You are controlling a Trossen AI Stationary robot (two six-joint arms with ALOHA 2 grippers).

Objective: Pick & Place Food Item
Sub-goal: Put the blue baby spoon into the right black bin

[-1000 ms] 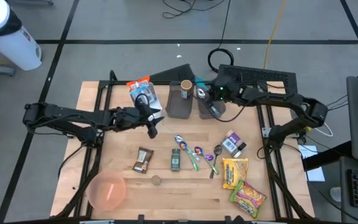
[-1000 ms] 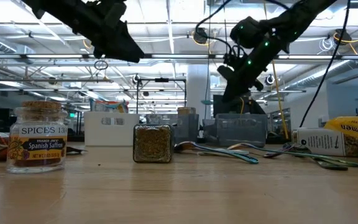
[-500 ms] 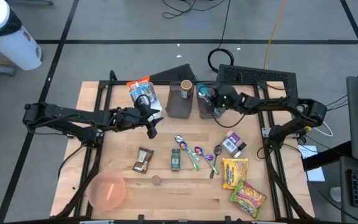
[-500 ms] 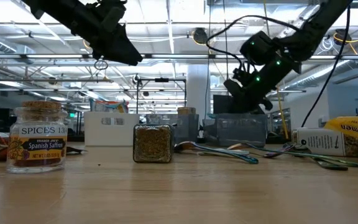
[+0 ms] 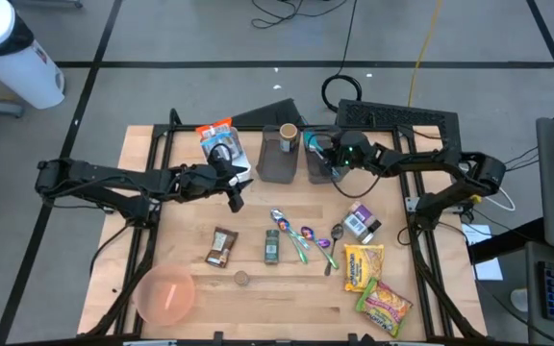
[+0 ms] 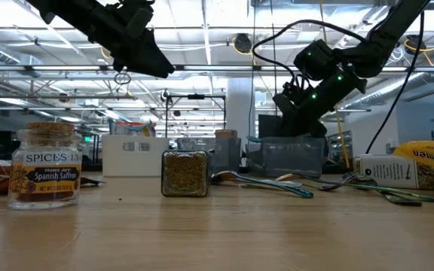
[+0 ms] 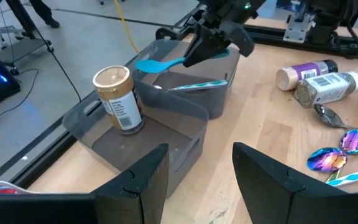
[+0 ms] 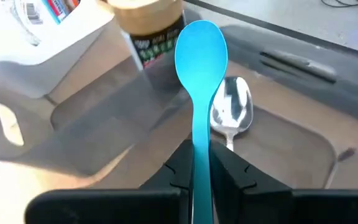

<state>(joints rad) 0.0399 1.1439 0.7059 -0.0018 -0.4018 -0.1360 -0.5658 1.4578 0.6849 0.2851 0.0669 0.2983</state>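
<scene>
Front edge: pink bowl (image 5: 165, 294) at the left corner, ramen packets (image 5: 365, 266) at the right, saffron jar (image 6: 44, 165) nearest the low camera.
Mid tabletop: herb jar (image 5: 271, 247), brown snack packet (image 5: 222, 247), spoons (image 5: 306, 239) fanned together, two bottles (image 5: 360, 222) beside them.
Left end effector (image 5: 236, 197): hovering above bare wood, fingers parted, holding nothing.
Far side: two grey bins (image 7: 166, 112) touching; jar with tan lid (image 7: 119, 98) upright in the left one.
Right end effector (image 8: 194, 171): clamped on the blue spoon (image 8: 200, 74), held over the right bin, above a metal spoon (image 8: 232, 112) lying inside.
Tabletop (image 5: 287, 298): pale wood.
Room: ceiling lights, trusses.
Change: right arm has lowered slightly toward the right bin; left unmoved.
</scene>
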